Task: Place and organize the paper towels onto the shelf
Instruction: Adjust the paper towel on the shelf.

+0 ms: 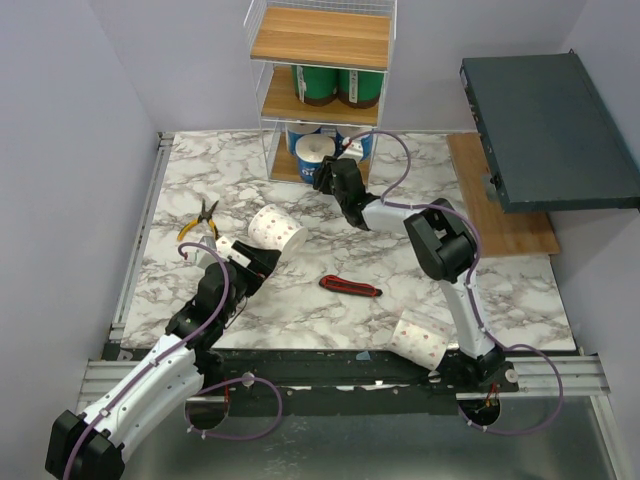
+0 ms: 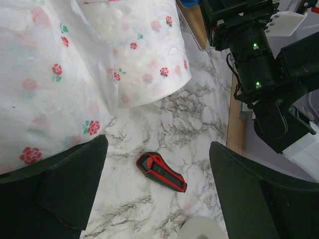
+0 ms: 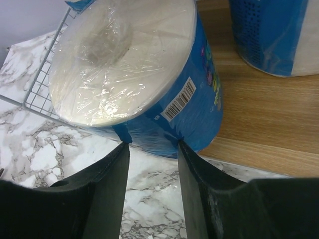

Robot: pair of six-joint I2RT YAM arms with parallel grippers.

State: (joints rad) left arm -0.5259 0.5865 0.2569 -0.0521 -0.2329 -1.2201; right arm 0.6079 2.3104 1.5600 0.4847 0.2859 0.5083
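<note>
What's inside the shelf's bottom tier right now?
At least two blue-wrapped rolls: a front roll at the tier's front edge, just ahead of the right gripper, and a rear roll standing behind it. The middle tier covers the back from above, so anything deeper is hidden.

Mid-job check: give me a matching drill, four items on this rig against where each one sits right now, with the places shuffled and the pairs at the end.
Things:
1. green-wrapped rolls
2. front blue-wrapped roll
3. utility knife
4. pliers

Places:
A. lying around the middle of the table
B. at the front edge of the bottom tier
C. towards the table's left edge
D. on the middle tier of the shelf

Pairs: 1-D, 2-B, 3-A, 4-C.
</note>
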